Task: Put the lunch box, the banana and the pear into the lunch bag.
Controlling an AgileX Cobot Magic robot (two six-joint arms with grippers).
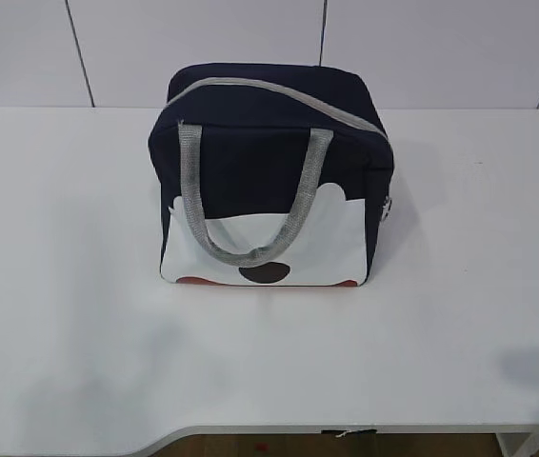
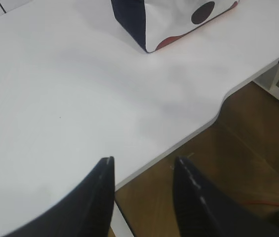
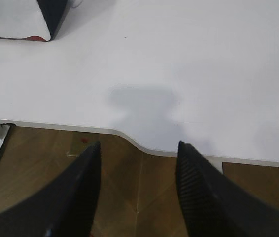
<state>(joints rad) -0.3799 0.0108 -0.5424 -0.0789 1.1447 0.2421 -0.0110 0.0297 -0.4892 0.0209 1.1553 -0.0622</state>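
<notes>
The navy lunch bag [image 1: 274, 171] stands upright at the middle back of the white table [image 1: 79, 324]. Its grey zipper looks shut, and its grey handles hang over the white front panel with the dark oval. A corner of the bag shows in the left wrist view [image 2: 159, 22] and in the right wrist view [image 3: 26, 19]. The lunch box, the banana and the pear are out of view. My left gripper [image 2: 143, 163] is open and empty over the table's front edge. My right gripper [image 3: 138, 146] is open and empty over the front edge too. Neither gripper shows in the exterior view.
The table's front edge has a curved cut-out [image 1: 250, 430], which also shows in the right wrist view [image 3: 144, 145]. A white table leg [image 2: 277, 84] and brown wooden floor [image 2: 248, 148] lie below it. A white panelled wall stands behind the table.
</notes>
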